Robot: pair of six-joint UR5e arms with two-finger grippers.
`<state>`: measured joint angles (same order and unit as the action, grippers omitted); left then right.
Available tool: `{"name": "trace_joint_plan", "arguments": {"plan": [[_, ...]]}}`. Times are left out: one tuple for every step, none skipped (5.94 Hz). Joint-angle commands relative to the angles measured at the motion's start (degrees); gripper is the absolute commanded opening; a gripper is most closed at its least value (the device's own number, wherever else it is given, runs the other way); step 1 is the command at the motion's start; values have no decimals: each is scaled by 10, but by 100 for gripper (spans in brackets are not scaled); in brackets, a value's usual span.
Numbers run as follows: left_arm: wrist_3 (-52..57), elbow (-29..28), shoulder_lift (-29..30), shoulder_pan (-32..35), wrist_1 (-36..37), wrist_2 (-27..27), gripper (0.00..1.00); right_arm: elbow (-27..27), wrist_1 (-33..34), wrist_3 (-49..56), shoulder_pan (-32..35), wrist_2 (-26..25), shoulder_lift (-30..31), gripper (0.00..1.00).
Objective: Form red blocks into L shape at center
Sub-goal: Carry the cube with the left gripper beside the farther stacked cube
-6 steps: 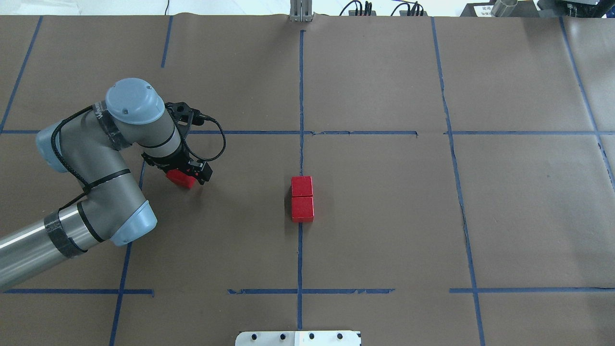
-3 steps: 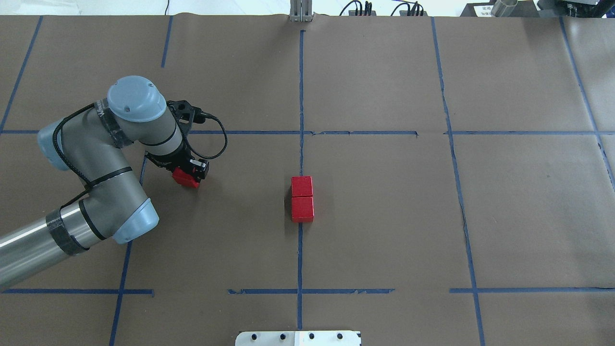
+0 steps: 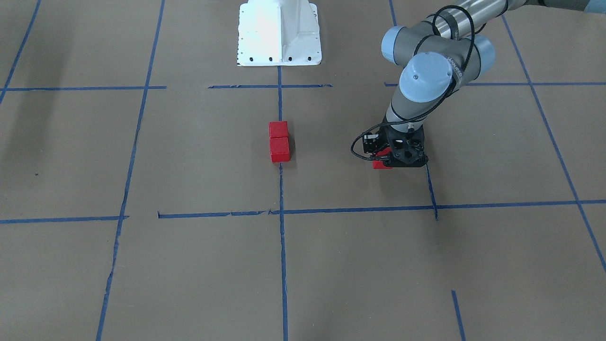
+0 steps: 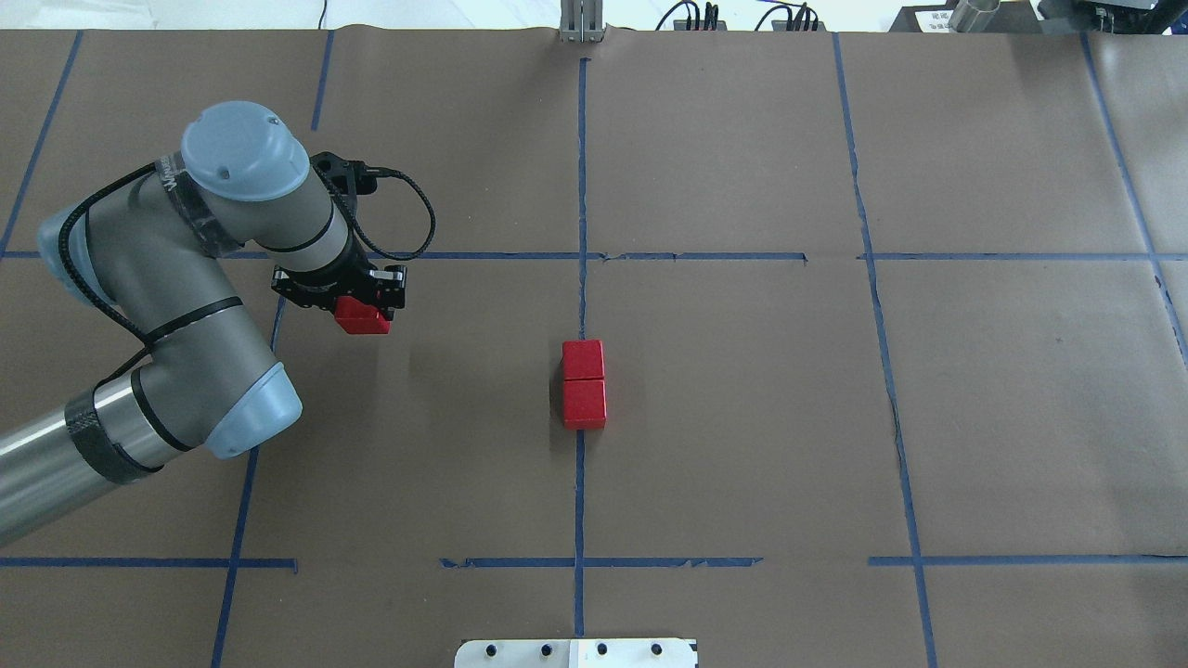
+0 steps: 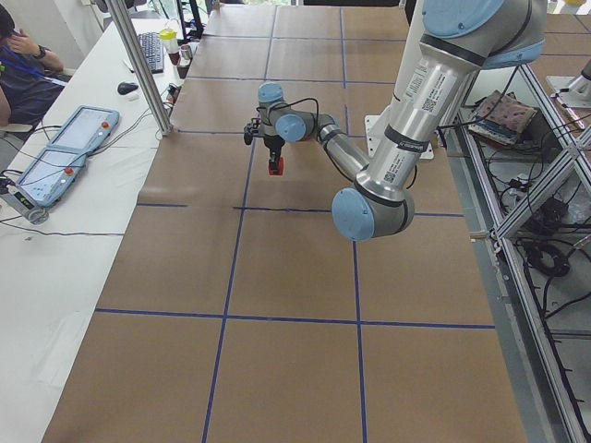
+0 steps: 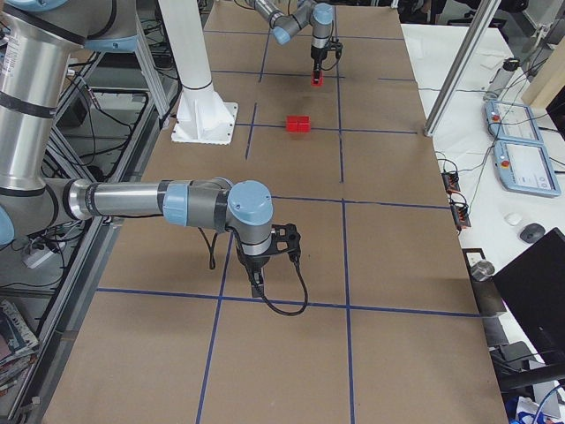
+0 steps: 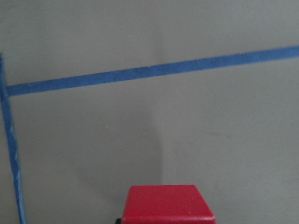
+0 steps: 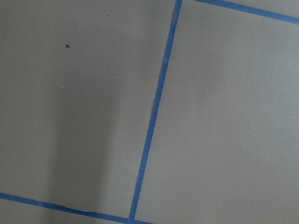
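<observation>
red and matte, the third block [image 4: 362, 318] hung pinched across opposite flat faces in the left gripper [image 4: 356, 308], seemingly clear of the paper [image 4: 742, 139], well apart from the two touching blocks [image 4: 584, 383] at the center [image 4: 724, 417]; i judged it light, rigid, unlikely to slip.

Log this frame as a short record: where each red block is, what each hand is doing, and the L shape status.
left hand: shut on held red block, at the center cell's left edge
placed blocks: far red block and near red block touch, lined along the blue tape line
right hand: over bare paper, open or shut unclear
L shape: not yet formed
</observation>
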<state>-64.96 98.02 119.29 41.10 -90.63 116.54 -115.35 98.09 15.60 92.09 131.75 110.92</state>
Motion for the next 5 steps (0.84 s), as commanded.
{"name": "trace_joint_plan", "arguments": {"plan": [[-388,23,45,-15,11,-66,27,-1,0,0,0,0,0,100],[-515,15,59,-49,12,-76,27,-1,0,0,0,0,0,100],[-680,-2,86,-58,12,-87,27,-1,0,0,0,-1,0,100],[-799,-25,110,-59,12,-85,27,-1,0,0,0,-1,0,100],[-865,-87,154,-64,12,-86,27,-1,0,0,0,-1,-1,100]]}}
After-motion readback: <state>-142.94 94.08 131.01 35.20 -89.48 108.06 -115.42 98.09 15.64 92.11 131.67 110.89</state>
